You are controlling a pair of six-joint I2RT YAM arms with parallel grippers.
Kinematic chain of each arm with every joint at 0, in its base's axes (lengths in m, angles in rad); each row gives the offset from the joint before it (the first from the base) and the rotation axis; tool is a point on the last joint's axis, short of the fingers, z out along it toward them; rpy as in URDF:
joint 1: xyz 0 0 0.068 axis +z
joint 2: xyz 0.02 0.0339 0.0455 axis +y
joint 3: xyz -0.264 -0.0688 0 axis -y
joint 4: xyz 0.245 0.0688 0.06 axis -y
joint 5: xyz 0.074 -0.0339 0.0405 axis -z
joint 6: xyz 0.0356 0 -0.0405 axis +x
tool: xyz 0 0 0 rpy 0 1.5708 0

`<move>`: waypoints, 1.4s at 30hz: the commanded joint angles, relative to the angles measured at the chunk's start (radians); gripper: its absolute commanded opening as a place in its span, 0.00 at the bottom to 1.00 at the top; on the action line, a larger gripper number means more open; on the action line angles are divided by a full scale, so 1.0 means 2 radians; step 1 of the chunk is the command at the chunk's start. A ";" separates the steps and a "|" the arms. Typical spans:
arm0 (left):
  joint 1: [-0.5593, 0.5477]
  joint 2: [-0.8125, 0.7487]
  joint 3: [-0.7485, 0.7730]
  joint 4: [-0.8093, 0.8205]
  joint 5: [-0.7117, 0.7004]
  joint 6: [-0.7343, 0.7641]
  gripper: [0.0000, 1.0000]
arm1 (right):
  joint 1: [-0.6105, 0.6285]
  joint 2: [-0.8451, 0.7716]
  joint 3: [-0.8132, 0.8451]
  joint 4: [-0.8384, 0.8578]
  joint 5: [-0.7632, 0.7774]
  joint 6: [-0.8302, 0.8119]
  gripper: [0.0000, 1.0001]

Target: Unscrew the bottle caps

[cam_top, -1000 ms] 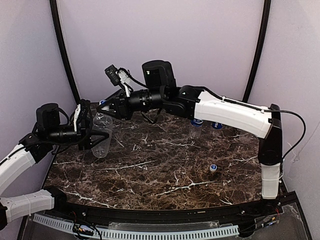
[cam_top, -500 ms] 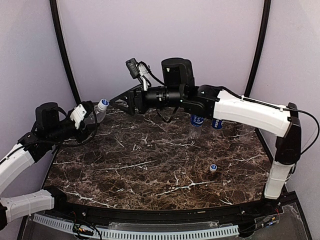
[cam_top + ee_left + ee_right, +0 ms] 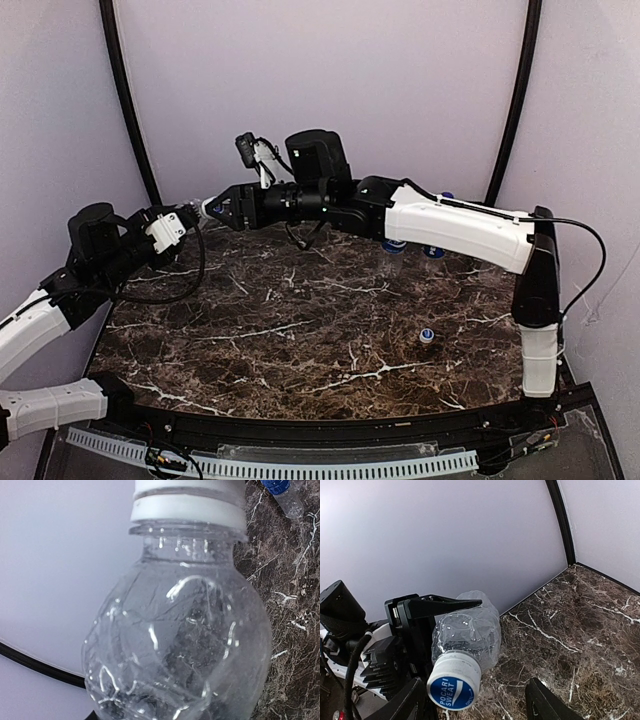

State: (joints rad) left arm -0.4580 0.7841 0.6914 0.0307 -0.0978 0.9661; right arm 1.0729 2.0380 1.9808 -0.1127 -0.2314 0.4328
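While left claw (image 3: 180, 218) holds bottle (image 3: 470, 627) sideways, outstretched right claw (image 3: 225, 205) brackets cap (image 3: 454, 686).

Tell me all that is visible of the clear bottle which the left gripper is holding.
The bottle is clear, unlabelled thin plastic, dented and crumpled. Its cap, white at the side and blue on top with the print POCARI SWEAT, is on. The left gripper clamps its body and holds it tilted above the far left corner of the table, cap toward the open right gripper.
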 commanded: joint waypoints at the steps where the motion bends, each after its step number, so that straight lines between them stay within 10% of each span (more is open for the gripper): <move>1: -0.007 -0.006 -0.012 0.021 -0.007 0.020 0.31 | 0.001 0.009 0.019 0.000 -0.001 0.009 0.66; 18: -0.013 -0.004 0.001 -0.062 0.065 -0.075 0.31 | -0.005 -0.010 -0.002 0.003 -0.120 -0.091 0.05; 24: -0.013 -0.009 0.026 -0.202 0.383 -0.215 0.32 | 0.017 -0.095 -0.086 -0.064 -0.210 -0.355 0.00; 35: -0.011 -0.007 0.026 -0.166 0.428 -0.321 0.31 | 0.037 -0.085 -0.039 -0.179 -0.100 -0.476 0.00; 38: -0.011 -0.008 0.028 -0.174 0.425 -0.311 0.31 | 0.038 -0.086 -0.039 -0.181 -0.093 -0.483 0.15; 42: -0.009 -0.013 0.020 -0.169 0.411 -0.312 0.31 | 0.038 -0.086 -0.028 -0.180 -0.087 -0.449 0.84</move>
State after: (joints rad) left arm -0.4873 0.7723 0.7063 -0.3054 0.7136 0.4065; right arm 1.1423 1.8427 1.8874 -0.4366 -0.4496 -0.4583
